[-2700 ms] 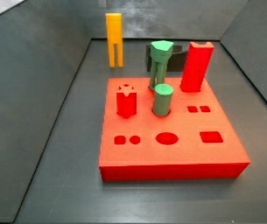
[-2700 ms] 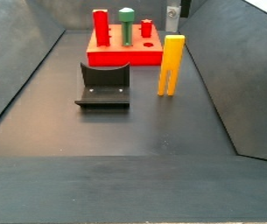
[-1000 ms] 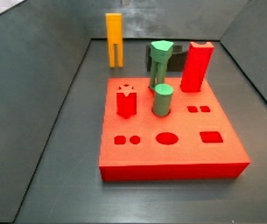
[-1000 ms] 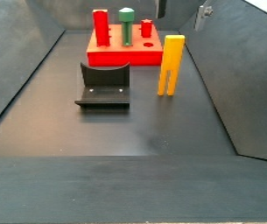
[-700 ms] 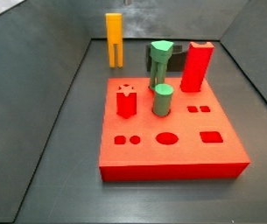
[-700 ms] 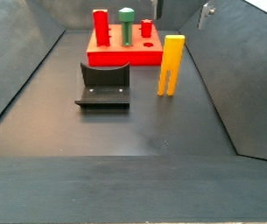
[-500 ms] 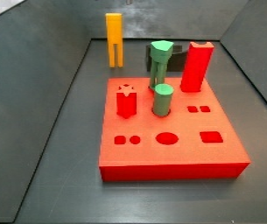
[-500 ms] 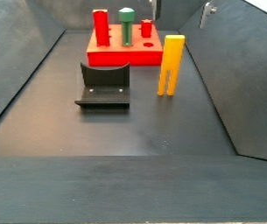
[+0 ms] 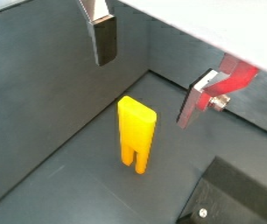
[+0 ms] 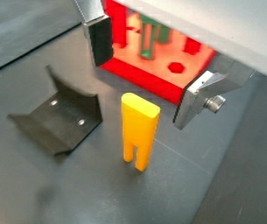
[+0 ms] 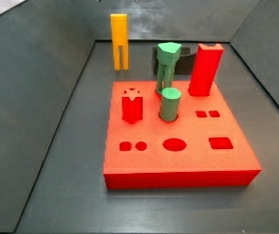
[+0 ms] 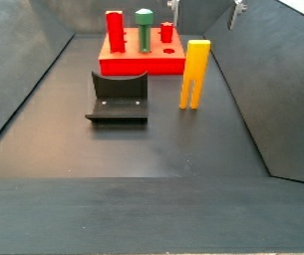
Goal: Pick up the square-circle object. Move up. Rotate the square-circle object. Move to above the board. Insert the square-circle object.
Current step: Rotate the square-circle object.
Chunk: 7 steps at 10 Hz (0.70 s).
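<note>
In a side view you see, from the left, the dark L-shaped fixture (image 12: 117,97) on the matte black floor (image 12: 141,149), then the square-circle object (image 12: 194,73), a smooth yellow-orange slab-like peg standing upright on its forked end, well apart from the board (image 12: 141,62) behind it. The board is a flat, glossy red block; in a side view its top face (image 11: 178,137) shows cut-outs of circles and squares, with a red star-shaped peg, a red square pillar (image 11: 205,69) and two green pegs (image 11: 170,103) standing in it. In both wrist views you look down on the peg, free of any grip, between two flat silver fingers (image 9: 104,38) with dark pads. The gripper (image 10: 147,79) hangs above the peg, spread wide, touching nothing. In a side view only its fingertips (image 12: 235,12) peek in at the top edge.
</note>
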### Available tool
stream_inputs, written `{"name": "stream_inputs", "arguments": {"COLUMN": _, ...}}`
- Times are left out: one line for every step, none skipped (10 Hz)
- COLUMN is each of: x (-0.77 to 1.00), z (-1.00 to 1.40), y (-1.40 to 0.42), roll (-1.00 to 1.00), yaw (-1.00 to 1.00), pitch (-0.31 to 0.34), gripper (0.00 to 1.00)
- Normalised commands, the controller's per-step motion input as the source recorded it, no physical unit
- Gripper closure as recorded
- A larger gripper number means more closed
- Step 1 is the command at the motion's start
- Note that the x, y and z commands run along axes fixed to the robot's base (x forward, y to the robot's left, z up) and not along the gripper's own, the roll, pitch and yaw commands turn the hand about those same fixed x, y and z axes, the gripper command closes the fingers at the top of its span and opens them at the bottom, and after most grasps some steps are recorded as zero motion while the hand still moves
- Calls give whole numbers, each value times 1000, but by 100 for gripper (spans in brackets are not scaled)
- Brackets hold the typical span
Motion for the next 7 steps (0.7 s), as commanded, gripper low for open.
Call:
{"name": "stream_inputs", "arguments": {"x": 36, "z": -17, "y": -1, "roll": -23, "yaw": 423, "pitch": 64, "gripper": 0}}
{"name": "stream_inputs", "arguments": {"x": 37, "z": -16, "y": -1, "roll": -23, "yaw": 268, "pitch": 63, "gripper": 0}}
{"name": "stream_inputs", "arguments": {"x": 0, "z": -1000, "y": 0, "roll": -23, "yaw": 147, "pitch": 63, "gripper": 0}}
{"name": "stream_inputs", "arguments": {"x": 7, "z": -1000, "y": 1, "roll": -22, "yaw": 113, "pitch": 55, "gripper": 0}}
{"name": "stream_inputs", "arguments": {"x": 32, "z": -1000, "y": 2, "roll": -18, "yaw": 72, "pitch": 5, "gripper": 0}}
{"name": "stream_inputs", "arguments": {"x": 23, "z": -905, "y": 0, "roll": -18, "yaw": 52, "pitch": -21, "gripper": 0}}
{"name": "stream_inputs", "arguments": {"x": 17, "z": -746, "y": -2, "roll": -17, "yaw": 46, "pitch": -38, "gripper": 0}}
